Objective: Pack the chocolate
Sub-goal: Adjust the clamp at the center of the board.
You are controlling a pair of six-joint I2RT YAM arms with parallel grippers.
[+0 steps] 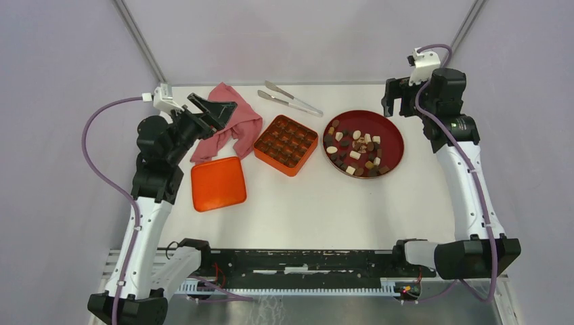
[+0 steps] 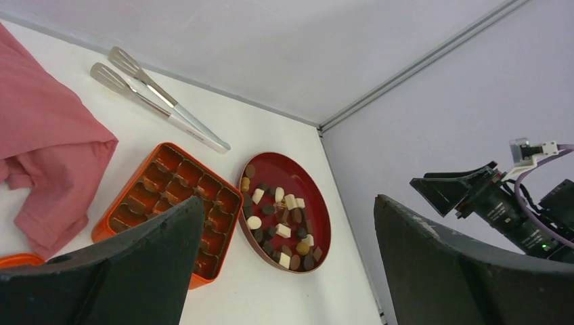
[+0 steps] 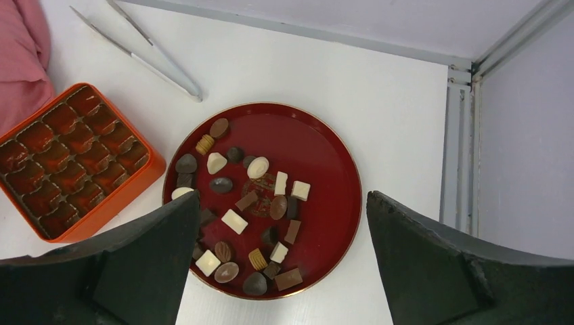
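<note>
While aloft, both hands [image 1: 215, 103] [image 1: 397, 107] agape.

Your top view looks down from above and behind the arm bases at 6 o'clock, covering the whole desk [image 1: 325, 203]. Your left wrist view sits high near 10 o'clock facing 3 o'clock, while your right wrist view hangs close above the dark red plate [image 3: 325, 149], looking down. All three share that plate, its chocolate [image 3: 259, 167], the orange box [image 1: 273, 161] and the tongs [image 1: 291, 98].
</note>
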